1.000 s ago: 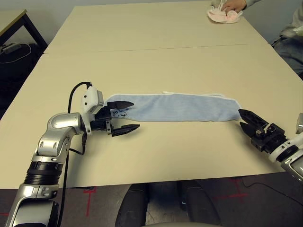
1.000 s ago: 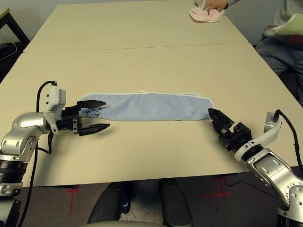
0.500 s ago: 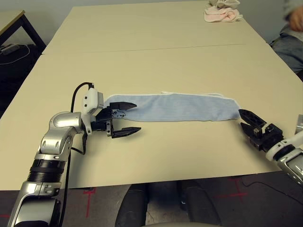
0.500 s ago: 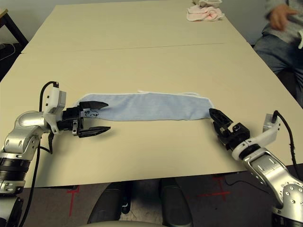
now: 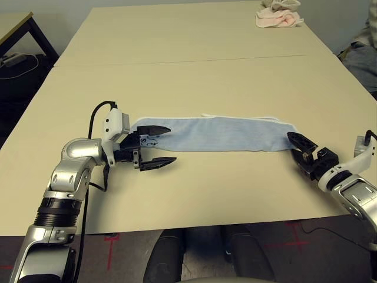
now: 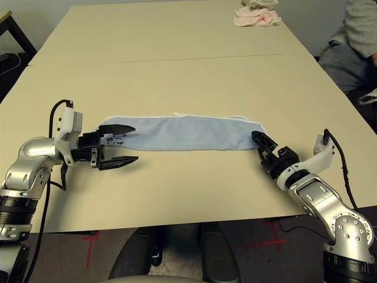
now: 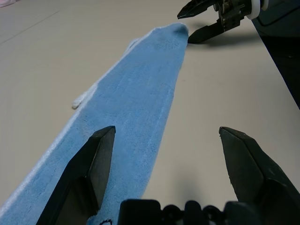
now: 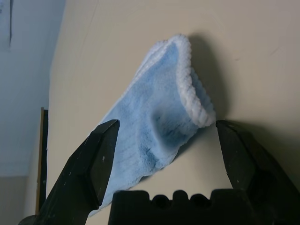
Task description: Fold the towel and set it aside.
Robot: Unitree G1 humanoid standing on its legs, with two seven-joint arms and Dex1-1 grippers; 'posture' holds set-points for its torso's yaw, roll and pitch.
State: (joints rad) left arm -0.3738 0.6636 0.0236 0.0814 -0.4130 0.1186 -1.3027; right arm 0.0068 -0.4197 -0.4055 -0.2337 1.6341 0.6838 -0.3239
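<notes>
The towel (image 5: 218, 134) lies flat as a long light-blue strip with white edging across the near part of the table (image 5: 194, 76). My left gripper (image 5: 162, 145) is open at the strip's left end: one finger lies over the printed corner, the other over bare table beside it. In the left wrist view the towel (image 7: 140, 93) runs away between those fingers toward my right gripper (image 7: 185, 28). My right gripper (image 6: 259, 144) is open at the right end. In the right wrist view the towel's end (image 8: 164, 103) lies between its two fingers.
A pink cloth (image 5: 277, 17) sits at the far right corner of the table. A person (image 6: 359, 29) sits beyond the right edge. A seam (image 5: 177, 61) crosses the table behind the towel. A dark desk (image 5: 23, 29) stands off to the left.
My right gripper has moved in toward the towel's right end, which now lies between its fingers. The person's hand has left the pink cloth. My left gripper has barely moved.
</notes>
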